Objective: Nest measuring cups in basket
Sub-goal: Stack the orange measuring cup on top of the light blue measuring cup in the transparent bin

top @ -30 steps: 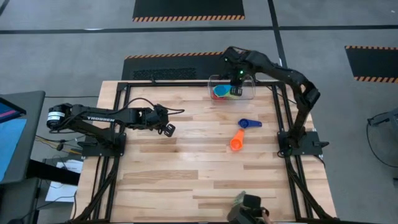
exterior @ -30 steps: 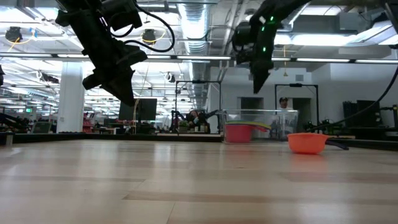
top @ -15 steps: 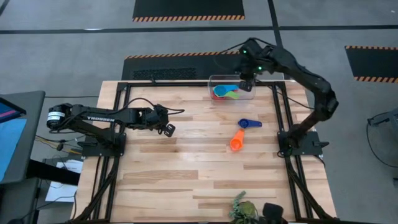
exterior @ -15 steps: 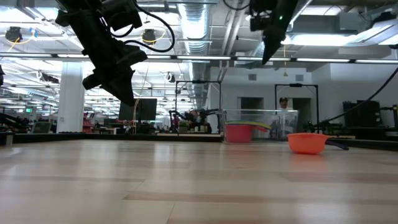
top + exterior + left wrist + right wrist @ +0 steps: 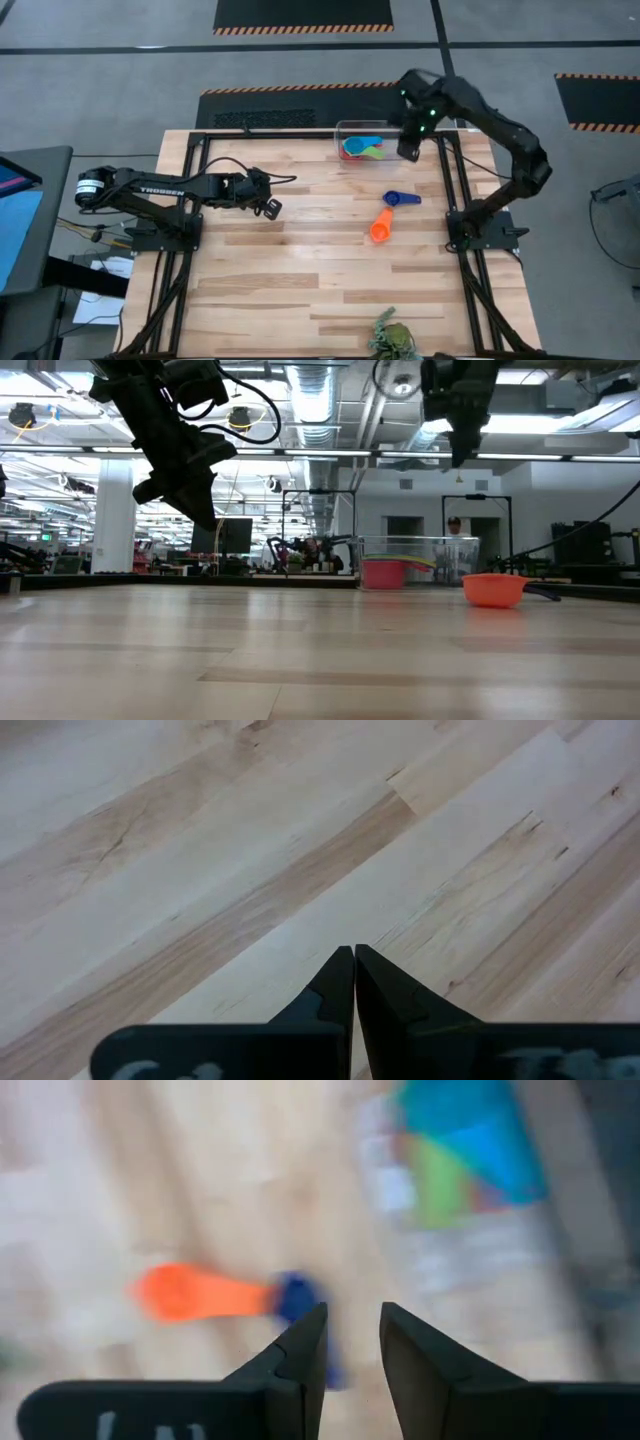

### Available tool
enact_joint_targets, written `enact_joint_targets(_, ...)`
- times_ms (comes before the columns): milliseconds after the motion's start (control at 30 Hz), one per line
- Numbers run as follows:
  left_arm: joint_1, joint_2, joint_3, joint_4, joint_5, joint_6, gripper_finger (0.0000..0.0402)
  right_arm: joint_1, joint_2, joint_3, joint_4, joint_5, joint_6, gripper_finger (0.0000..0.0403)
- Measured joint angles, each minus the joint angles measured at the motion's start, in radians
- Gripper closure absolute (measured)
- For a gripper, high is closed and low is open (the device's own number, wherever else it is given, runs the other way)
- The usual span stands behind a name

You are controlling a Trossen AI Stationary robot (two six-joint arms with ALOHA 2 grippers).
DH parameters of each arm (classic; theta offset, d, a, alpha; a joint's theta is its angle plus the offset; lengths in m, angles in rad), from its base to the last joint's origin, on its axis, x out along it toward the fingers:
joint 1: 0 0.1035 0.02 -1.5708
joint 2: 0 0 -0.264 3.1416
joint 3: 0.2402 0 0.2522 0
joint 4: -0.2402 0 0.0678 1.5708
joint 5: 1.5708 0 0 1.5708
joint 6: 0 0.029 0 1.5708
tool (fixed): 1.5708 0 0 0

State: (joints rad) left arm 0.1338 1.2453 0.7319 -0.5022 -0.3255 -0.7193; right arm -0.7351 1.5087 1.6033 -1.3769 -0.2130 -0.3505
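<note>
**Right arm pulled off the basket, two cups still out on the wood**

At the far edge of the table, my right gripper now hangs high over the right-hand end of the clear basket. A second ago it was down over the middle of the basket; half a second ago it was already lifting, and it has slid further right since. My fingers there stand partly apart with nothing between them.

The basket holds a stack of cups: the light blue cup and the green cup show on top, and the low view shows the red cup at the bottom. The dark blue cup and the orange cup lie out on the table, just beside each other, near the basket and between it and the right arm's base. They haven't shifted.

My left gripper hasn't moved either; it sits mid-left, fingers pressed together, holding nothing.

Lots of bare wood around the two loose cups. A leafy green plant sits at the near edge.
</note>
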Motion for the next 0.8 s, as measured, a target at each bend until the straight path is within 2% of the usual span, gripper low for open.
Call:
enact_joint_targets(67, 0.000, 0.000, 0.000, 0.000, -0.002, 0.000, 0.0401, 0.008, 0.000, -0.070, 0.005, -0.079, 0.015, 0.0285)
enact_joint_targets(133, 0.000, 0.000, 0.000, 0.000, -0.005, 0.000, 0.0402, 0.039, -0.001, -0.161, 0.030, -0.067, 0.047, 0.0285)
enact_joint_targets(400, 0.000, 0.000, 0.000, 0.000, -0.004, 0.000, 0.0401, 0.262, -0.027, -0.507, 0.242, 0.075, 0.231, 0.0285)
enact_joint_targets(600, 0.000, 0.000, 0.000, 0.000, -0.006, 0.000, 0.0401, 0.475, -0.092, -0.621, 0.486, 0.187, 0.322, 0.0285)
enact_joint_targets(800, 0.000, 0.000, 0.000, 0.000, -0.021, 0.000, 0.0401, 0.647, -0.092, -0.742, 0.695, 0.296, 0.291, 0.0285)
